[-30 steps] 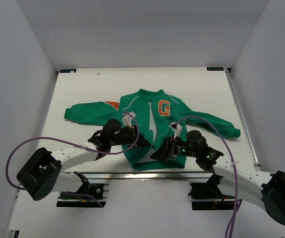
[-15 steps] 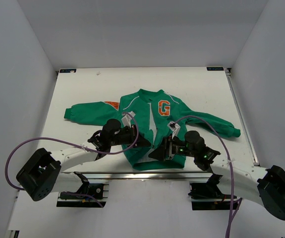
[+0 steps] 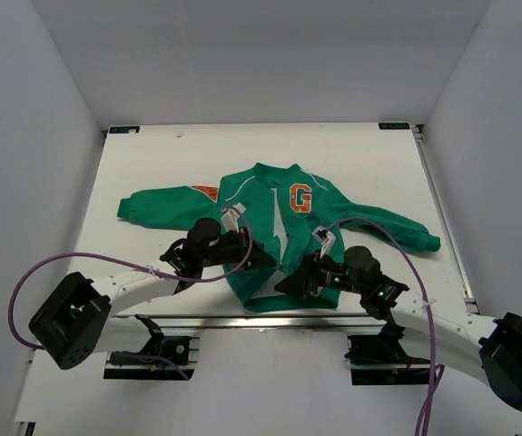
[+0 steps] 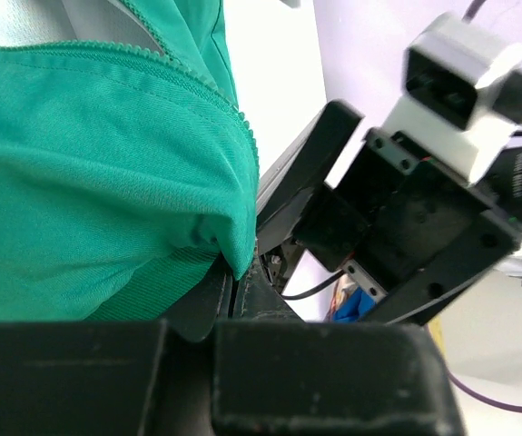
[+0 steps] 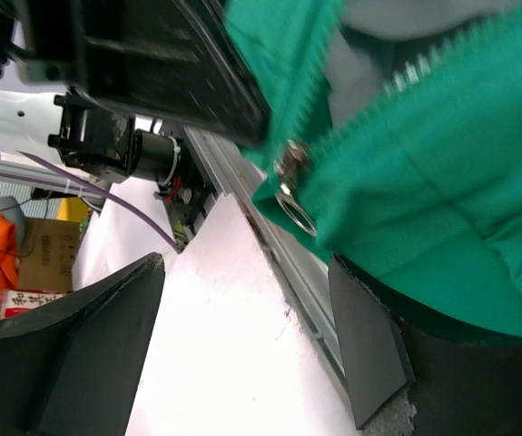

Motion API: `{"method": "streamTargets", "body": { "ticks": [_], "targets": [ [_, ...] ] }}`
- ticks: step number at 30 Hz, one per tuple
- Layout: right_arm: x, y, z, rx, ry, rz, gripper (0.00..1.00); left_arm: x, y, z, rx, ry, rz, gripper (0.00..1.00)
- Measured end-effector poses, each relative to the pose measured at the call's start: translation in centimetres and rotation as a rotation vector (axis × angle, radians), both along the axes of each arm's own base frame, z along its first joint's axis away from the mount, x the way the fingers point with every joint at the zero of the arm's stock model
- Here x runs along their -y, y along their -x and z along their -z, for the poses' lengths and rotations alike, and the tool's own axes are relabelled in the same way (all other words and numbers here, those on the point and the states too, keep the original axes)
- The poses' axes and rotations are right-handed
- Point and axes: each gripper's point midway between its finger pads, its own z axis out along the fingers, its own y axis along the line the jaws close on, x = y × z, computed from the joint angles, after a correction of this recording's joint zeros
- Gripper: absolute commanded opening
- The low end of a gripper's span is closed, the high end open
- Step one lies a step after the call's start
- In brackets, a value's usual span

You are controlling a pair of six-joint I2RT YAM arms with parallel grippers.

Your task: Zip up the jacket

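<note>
The green jacket (image 3: 279, 227) lies flat on the white table with its front partly open and the orange "G" patch (image 3: 301, 197) facing up. My left gripper (image 3: 262, 262) is shut on the left front edge at the ribbed hem, where the fabric (image 4: 106, 182) is pinched between its jaws (image 4: 233, 282). My right gripper (image 3: 290, 283) is open at the jacket's bottom hem. In the right wrist view its fingers (image 5: 365, 354) stand wide apart. The metal zipper slider with its ring pull (image 5: 292, 195) hangs on the green edge (image 5: 424, 182) just above the gap.
The table's front edge and metal rail (image 5: 288, 272) run right beside the right gripper. The two grippers are close together; the right one's body fills part of the left wrist view (image 4: 406, 209). The sleeves spread out to the left (image 3: 152, 202) and right (image 3: 397, 232).
My right gripper has shifted slightly left along the hem and stayed at about the same height. The left gripper keeps its hold and has not moved.
</note>
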Motion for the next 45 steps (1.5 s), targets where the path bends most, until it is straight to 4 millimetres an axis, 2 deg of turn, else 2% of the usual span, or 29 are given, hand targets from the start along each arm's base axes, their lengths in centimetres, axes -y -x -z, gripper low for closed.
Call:
{"method": "streamTargets", "body": {
  "ticks": [4,11,16,18,22,38,45],
  "targets": [
    [0.4,0.9,1.0,-0.044,0.006,0.002,0.80,0.0,0.0,-0.1,-0.011,0.005,-0.008,0.00],
    [0.0,1.8,1.3,-0.058,0.009,-0.017,0.82,0.2,0.0,-0.7,0.000,0.026,-0.022,0.00],
    [-0.1,1.8,2.0,-0.079,0.028,-0.013,0.81,0.3,0.3,-0.8,0.000,0.030,-0.022,0.00],
    [-0.2,1.5,1.9,-0.075,0.021,0.001,0.81,0.4,0.3,-0.8,0.003,0.029,-0.026,0.00],
    [-0.6,0.5,0.2,-0.036,-0.048,0.039,0.81,0.5,0.4,-0.8,0.005,0.030,-0.024,0.00],
    [-0.6,-0.9,-1.2,-0.017,-0.150,0.129,0.60,0.5,0.5,-0.7,0.002,0.037,-0.030,0.00],
    [-0.6,-1.2,-1.4,-0.012,-0.162,0.145,0.39,0.5,0.5,-0.7,0.002,0.036,-0.030,0.00]
  ]
}}
